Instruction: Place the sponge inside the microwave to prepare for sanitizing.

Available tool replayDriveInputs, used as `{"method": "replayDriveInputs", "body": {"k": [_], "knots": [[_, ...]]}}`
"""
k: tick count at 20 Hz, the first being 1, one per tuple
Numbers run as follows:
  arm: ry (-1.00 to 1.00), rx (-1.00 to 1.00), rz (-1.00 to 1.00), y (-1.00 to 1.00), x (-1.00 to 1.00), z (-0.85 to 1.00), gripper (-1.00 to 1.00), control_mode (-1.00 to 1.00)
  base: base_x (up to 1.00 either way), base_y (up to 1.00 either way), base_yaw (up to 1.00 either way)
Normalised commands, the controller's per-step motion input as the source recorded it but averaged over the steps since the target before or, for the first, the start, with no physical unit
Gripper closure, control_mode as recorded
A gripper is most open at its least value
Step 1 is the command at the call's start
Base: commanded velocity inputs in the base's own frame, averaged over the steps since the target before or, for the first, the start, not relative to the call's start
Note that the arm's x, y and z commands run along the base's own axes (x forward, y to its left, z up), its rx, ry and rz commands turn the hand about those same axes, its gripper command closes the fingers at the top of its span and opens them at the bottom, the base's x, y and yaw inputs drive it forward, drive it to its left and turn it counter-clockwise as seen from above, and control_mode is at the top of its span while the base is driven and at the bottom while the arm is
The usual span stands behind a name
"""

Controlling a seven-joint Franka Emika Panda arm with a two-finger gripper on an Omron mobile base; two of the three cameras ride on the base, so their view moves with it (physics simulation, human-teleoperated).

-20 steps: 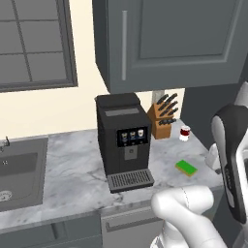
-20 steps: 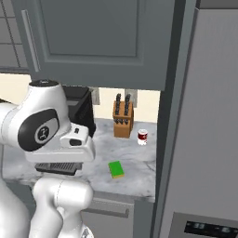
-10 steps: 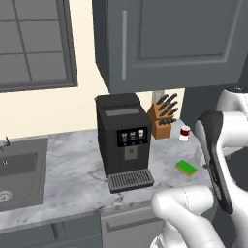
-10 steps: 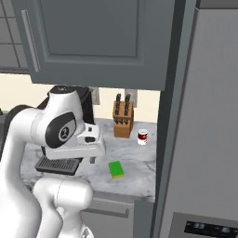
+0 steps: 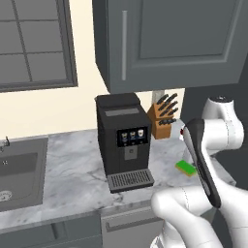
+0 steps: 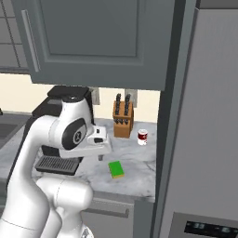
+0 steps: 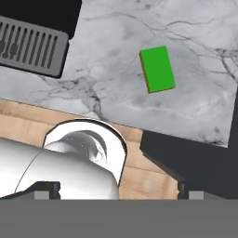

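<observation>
The sponge [image 7: 157, 69] is a flat green block with a yellow edge. It lies on the marble counter [image 7: 116, 60], right of the black coffee machine [image 5: 123, 138]. It also shows as the sponge [image 5: 185, 167] beside my arm and the sponge [image 6: 116, 169] near the counter's front. My gripper [image 7: 118, 191] hangs above the counter's front edge, open, with nothing between its fingertips and the sponge well ahead of it. A black panel with teal marks [image 6: 204, 227], low in the tall grey unit on the right, may be part of the microwave; I cannot tell.
A wooden knife block [image 6: 122, 122] and a small red can [image 6: 142, 136] stand at the back of the counter behind the sponge. The coffee machine's drip tray [image 7: 30, 44] juts out on the left. A grey wall cabinet [image 5: 169, 43] hangs overhead. A sink [image 5: 19, 169] lies far left.
My arm has swung rightward and its hand has come over the counter's front edge. The sponge, the other objects and the camera have stayed put. The gripper stays open.
</observation>
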Motion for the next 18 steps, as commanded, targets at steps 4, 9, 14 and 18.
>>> {"method": "replayDriveInputs", "body": {"k": [4,9,14,18], "knots": [[-0.17,0.00,0.00,-0.13,0.41,-0.46,-1.00,-1.00,0.00,0.00,0.00],[-0.16,-0.01,0.00,-0.16,0.31,-0.33,-1.00,-1.00,0.00,0.00,0.00],[-0.03,-0.05,0.00,-0.08,0.26,-0.13,-1.00,-1.00,0.00,0.00,0.00],[0.00,-0.04,0.00,-0.03,0.21,-0.03,-1.00,-1.00,0.00,0.00,0.00]]}}
